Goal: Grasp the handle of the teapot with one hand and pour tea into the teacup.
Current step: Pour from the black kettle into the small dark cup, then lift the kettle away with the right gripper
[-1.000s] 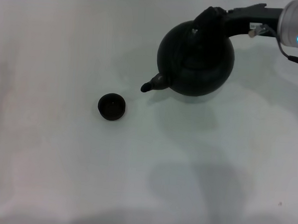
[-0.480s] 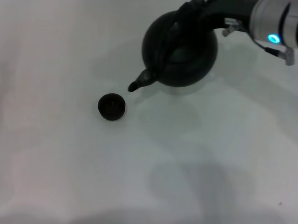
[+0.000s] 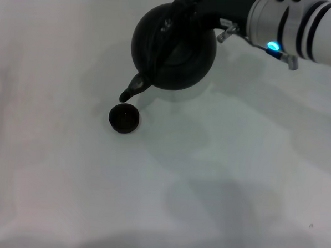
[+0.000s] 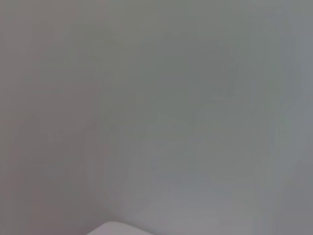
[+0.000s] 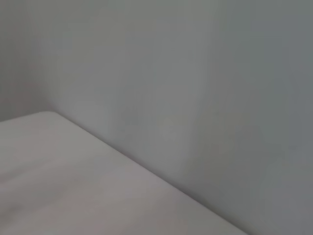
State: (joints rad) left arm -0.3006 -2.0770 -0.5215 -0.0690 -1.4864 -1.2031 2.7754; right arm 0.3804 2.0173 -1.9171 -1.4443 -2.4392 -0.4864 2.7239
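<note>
In the head view the large matte-black teapot (image 3: 177, 52) hangs above the white table, tilted with its spout (image 3: 132, 89) pointing down and left. The spout tip is just above the far rim of the tiny dark teacup (image 3: 124, 118), which stands on the table. My right gripper (image 3: 194, 4) is shut on the ribbed black handle (image 3: 173, 30) over the pot's top, with its white-and-silver arm coming in from the upper right. No tea stream shows. My left gripper is out of view.
The white table (image 3: 67, 196) spreads around the cup, with soft shadows at the front. The wrist views show only a plain grey wall and a pale table edge (image 5: 98, 147).
My right gripper has carried the teapot to the left and towards the cup, and tipped it further. The spout has gone from right of the cup to just over its rim.
</note>
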